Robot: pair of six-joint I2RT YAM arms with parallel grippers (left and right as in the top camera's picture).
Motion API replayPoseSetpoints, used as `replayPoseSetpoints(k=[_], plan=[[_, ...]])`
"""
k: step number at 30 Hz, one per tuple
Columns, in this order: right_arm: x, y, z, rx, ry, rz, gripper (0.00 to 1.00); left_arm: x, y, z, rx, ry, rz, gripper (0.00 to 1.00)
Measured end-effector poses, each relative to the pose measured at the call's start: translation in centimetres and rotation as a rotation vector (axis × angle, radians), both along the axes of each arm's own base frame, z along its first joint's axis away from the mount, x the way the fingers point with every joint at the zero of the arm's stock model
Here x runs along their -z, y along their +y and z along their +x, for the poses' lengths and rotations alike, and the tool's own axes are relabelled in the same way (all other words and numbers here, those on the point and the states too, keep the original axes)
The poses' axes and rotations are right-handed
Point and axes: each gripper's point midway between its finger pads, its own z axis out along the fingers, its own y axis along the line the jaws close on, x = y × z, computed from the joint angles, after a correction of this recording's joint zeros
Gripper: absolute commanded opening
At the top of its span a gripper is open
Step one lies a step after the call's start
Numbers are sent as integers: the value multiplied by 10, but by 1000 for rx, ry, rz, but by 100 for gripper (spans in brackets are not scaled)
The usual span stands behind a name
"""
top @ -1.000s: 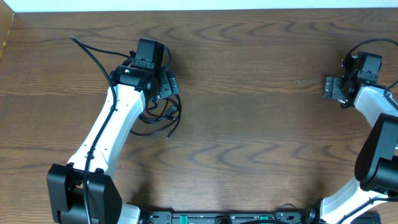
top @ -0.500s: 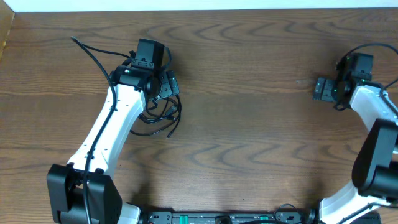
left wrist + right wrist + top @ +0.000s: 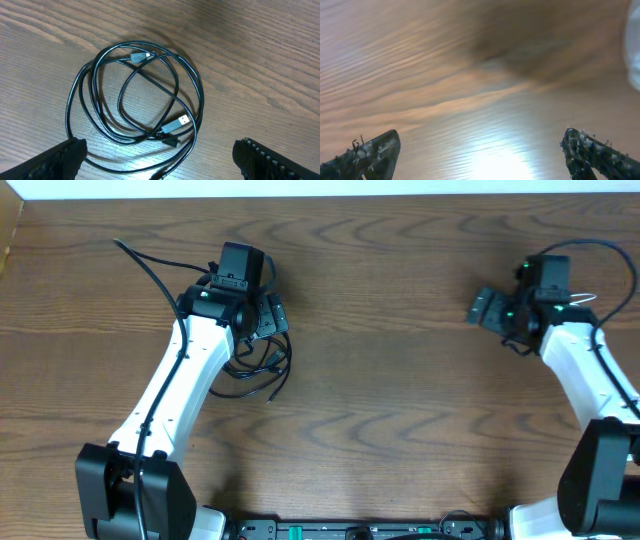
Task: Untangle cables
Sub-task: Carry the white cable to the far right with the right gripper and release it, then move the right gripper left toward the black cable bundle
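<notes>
1. Your left arm (image 3: 170, 395) has white shells, black joints and a black base.
2. A thin black wire (image 3: 152, 272) runs along it.
3. Your left gripper (image 3: 160, 152) has black, ridged fingers (image 3: 265, 157).

Table (image 3: 260, 60) dark wood grain, slight sheen; black cable (image 3: 201, 97) glossy plastic sheath (plug tip (image 3: 184, 120) metal).

No readable text, labels, brands or numbers anywhere: none on the wood table (image 3: 400, 380), the arms, or the black cable (image 3: 135, 95) coil.
</notes>
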Motion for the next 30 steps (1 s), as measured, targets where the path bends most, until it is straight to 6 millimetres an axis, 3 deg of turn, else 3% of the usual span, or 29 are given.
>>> replayPoseSetpoints(k=[2, 4, 5, 9, 13, 15, 18, 21, 27, 30], plan=[[0, 19, -1, -45, 2, 43, 94, 0, 0, 0, 0, 0, 0, 98], [1, 35, -2, -79, 7, 71, 75, 0, 0, 0, 0, 0, 0, 98], [1, 42, -3, -95, 8, 79, 57, 0, 0, 0, 0, 0, 0, 98], [0, 73, -6, -167, 8, 106, 1, 0, 0, 0, 0, 0, 0, 98], [-2, 96, -8, -223, -4, 117, 2, 0, 0, 0, 0, 0, 0, 98], [-5, 108, -6, -253, -24, 120, 13, 0, 0, 0, 0, 0, 0, 98], [-8, 126, -6, -297, -47, 125, 18, 0, 0, 0, 0, 0, 0, 98], [-11, 141, -8, -329, -62, 130, 33, 0, 0, 0, 0, 0, 0, 98], [-17, 177, -13, -426, -107, 134, 34, 0, 0, 0, 0, 0, 0, 98], [-25, 200, -12, -520, -175, 115, 47, 0, 0, 0, 0, 0, 0, 98]])
